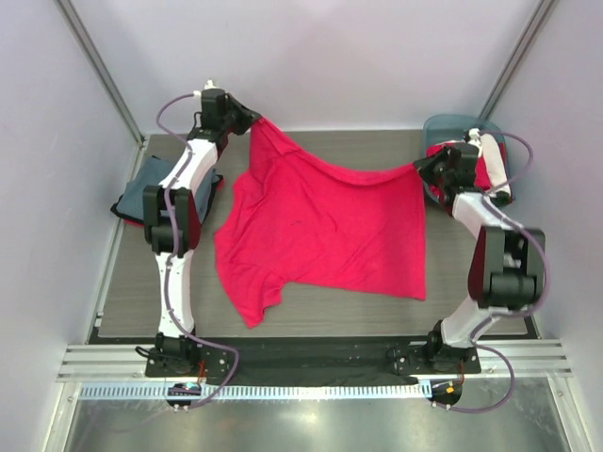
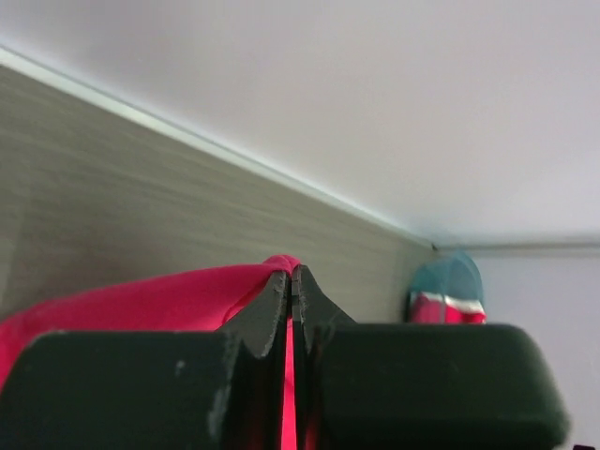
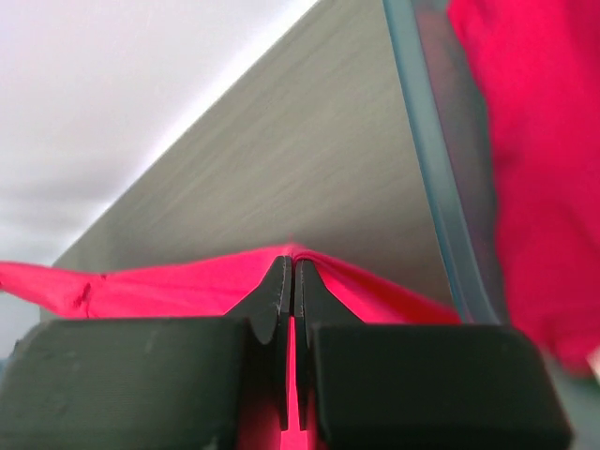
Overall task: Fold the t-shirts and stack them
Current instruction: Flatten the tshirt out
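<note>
You have the red t-shirt (image 1: 320, 226) lifted by two points of one edge and stretched out to the left of the teal tub (image 1: 452, 127), which stands on the table (image 1: 377, 146) in its far right corner. Your right gripper (image 1: 419, 168) sits just beside the tub's left wall, jaws clenched on a pinch of the red cloth; in its wrist view the fabric peaks up right at the fingertips and the tub's rim runs close by on the right. Your left gripper (image 1: 247, 121) is well apart from the tub, off to its left along the far side of the table, and it too is clamped tight on a fold of the same shirt, with red showing in the narrow slit between the fingers. Between the two grips the held edge sags in a shallow curve. From there the body of the shirt drapes away from the tub toward the arm bases, and one short sleeve trails lowest at the corner farthest from the tub. Inside the tub you can see more cloth, red with some white. A folded blue-grey shirt (image 1: 151, 193) lies at the opposite side of the table from the tub, partly hidden behind your left arm, with a bit of red showing at its edge.
</note>
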Available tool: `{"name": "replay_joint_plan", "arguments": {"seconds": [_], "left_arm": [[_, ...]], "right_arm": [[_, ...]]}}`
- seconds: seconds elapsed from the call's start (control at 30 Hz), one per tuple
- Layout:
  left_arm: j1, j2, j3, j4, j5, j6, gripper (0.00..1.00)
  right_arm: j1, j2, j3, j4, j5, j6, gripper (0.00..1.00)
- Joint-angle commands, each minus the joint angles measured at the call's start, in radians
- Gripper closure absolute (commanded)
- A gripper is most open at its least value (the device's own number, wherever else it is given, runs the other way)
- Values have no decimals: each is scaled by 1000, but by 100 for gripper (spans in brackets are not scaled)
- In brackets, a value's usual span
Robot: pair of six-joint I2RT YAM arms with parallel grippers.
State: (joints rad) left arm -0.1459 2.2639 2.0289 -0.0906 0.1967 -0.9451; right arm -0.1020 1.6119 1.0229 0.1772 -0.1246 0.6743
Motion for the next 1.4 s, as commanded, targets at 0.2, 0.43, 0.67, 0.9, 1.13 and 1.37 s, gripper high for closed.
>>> {"name": "replay_joint_plan", "arguments": {"seconds": [0.2, 0.43, 0.67, 0.9, 1.13, 1.37], "left_arm": [[63, 83, 82, 172, -238, -41, 100], [71, 339, 431, 175, -206, -79, 43], [71, 131, 247, 135, -140, 9, 0], [68, -346, -223, 97, -167, 114, 0], [142, -783, -875, 388, -165, -41, 0], [336, -805, -1138, 676, 265, -354, 0]], "right_arm": [[39, 434, 474, 111, -52, 44, 99], [54, 649, 804, -11, -58, 22, 64], [79, 450, 636, 1, -43, -35, 33], [62, 80, 188, 42, -20, 45, 0], [-183, -83, -199, 295, -430, 410, 19], [-142, -256, -286, -13, -324, 160, 10]]}}
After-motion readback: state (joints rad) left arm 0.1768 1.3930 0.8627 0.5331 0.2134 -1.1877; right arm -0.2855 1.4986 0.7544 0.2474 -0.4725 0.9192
